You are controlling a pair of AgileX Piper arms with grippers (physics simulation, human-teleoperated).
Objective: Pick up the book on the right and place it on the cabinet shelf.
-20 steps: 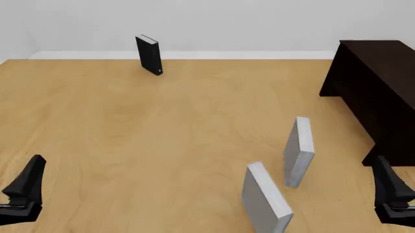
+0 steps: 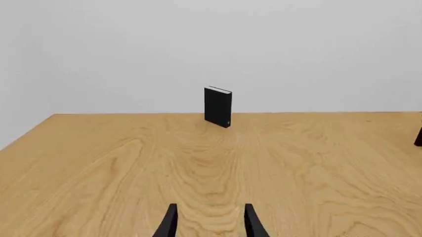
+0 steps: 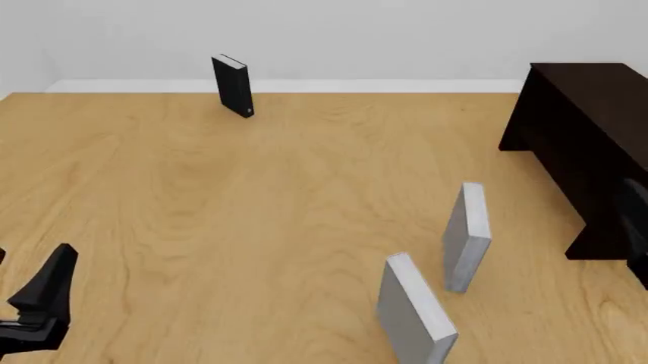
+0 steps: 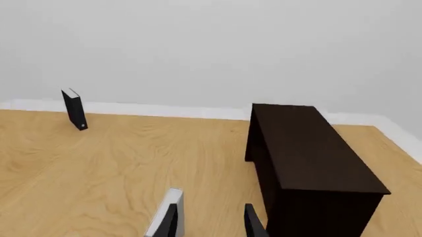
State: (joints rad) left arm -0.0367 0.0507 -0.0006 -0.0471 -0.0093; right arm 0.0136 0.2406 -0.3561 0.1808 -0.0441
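The book (image 3: 466, 235) stands upright on the table (image 3: 253, 212), just left of the dark cabinet (image 3: 587, 144) and behind a second grey book (image 3: 413, 311). Left gripper (image 2: 208, 223) and right gripper (image 4: 208, 222): fingers parted, holding nothing. A black book (image 3: 232, 84) stands far back.

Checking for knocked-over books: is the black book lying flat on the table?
No, the black book stands upright at the table's far edge.

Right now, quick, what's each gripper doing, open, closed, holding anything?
Left gripper: open, fingers apart, holding nothing.
Right gripper: open, fingers apart, holding nothing; the grey book sits beyond the fingers, not gripped.
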